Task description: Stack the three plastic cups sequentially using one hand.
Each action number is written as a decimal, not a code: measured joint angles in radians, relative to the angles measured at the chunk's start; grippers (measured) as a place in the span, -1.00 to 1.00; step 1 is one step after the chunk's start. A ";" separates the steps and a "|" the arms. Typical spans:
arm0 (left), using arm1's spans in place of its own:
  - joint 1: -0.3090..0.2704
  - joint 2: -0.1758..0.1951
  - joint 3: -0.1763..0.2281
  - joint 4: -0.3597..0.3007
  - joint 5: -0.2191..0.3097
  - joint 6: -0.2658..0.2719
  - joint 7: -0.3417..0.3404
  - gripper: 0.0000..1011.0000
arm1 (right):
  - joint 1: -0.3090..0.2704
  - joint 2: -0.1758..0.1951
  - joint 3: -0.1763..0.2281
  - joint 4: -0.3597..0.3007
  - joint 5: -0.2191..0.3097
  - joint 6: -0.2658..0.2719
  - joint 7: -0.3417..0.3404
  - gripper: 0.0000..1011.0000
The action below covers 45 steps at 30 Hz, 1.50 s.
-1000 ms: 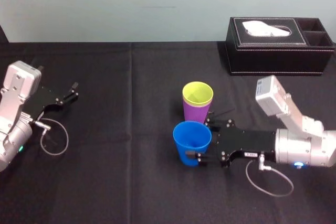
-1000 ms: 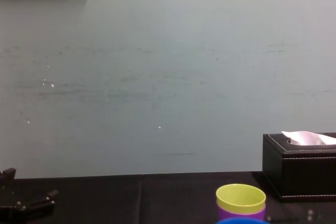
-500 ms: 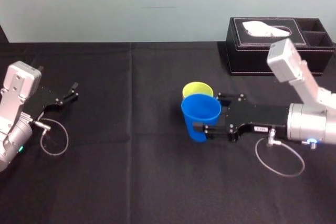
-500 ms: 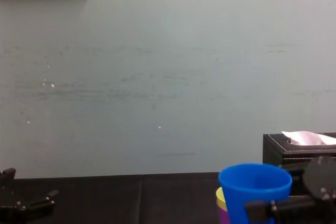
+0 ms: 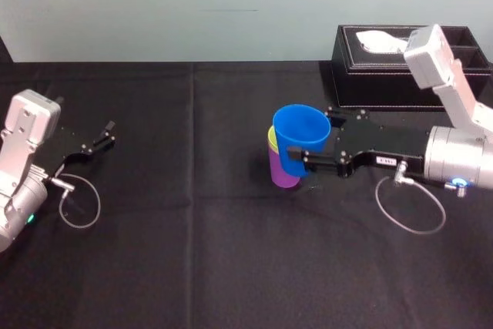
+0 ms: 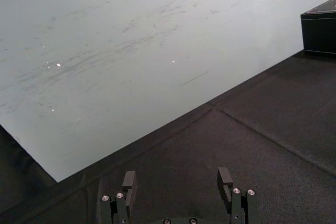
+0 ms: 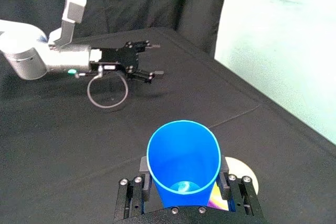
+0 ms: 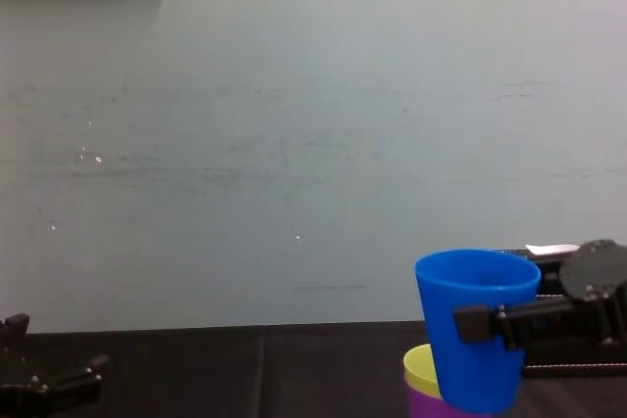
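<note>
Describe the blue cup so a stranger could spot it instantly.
From the black tissue box at the far right of the table, look left and nearer the robot. There the right gripper holds the blue cup lifted; its neighbours, a yellow-green cup nested in a purple cup, stand on the table.

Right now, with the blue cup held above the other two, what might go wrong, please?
The right gripper holds the blue cup in its jaws, offset from the yellow-green cup nested in the purple cup; lowered so, its base may catch that rim and tip the pair. The left gripper lies parked at the left.
</note>
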 joint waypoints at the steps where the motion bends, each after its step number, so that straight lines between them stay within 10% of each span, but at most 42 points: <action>1: 0.000 0.000 0.000 0.000 0.000 0.000 0.000 1.00 | 0.006 -0.004 0.000 0.004 0.001 0.001 -0.003 0.43; 45: 0.000 0.000 0.000 0.000 0.000 0.000 0.000 1.00 | 0.154 -0.132 -0.063 0.231 -0.054 -0.007 0.012 0.43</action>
